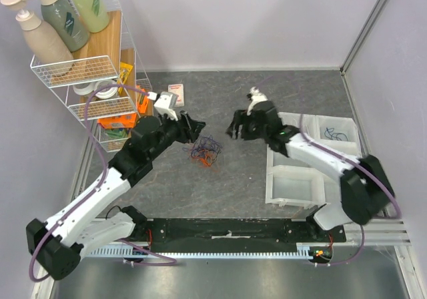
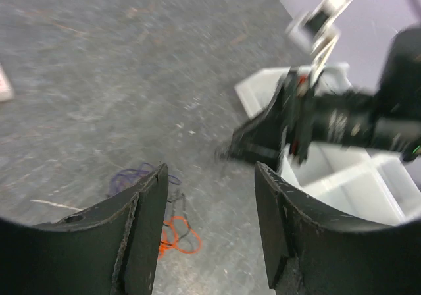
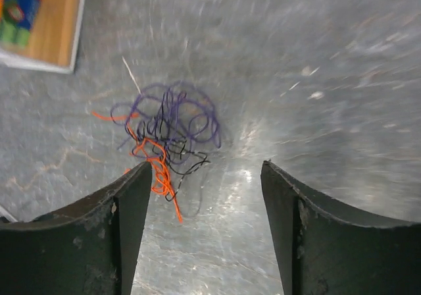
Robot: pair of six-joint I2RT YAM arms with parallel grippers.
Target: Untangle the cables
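Observation:
The cables [image 1: 205, 150] lie in one small tangle of purple, dark and orange-red strands on the grey table between the two arms. In the right wrist view the tangle [image 3: 168, 130] sits just ahead and left of the fingers. In the left wrist view the purple and orange strands [image 2: 172, 226] show beside the left finger. My left gripper [image 1: 195, 127] is open and empty, just above-left of the tangle. My right gripper [image 1: 233, 127] is open and empty, to the right of the tangle.
A wire shelf rack [image 1: 87, 72] with bottles stands at the far left. White bins [image 1: 297, 179] sit at the right; one holds a dark cable [image 1: 339, 136]. A small card [image 1: 177, 93] lies at the back.

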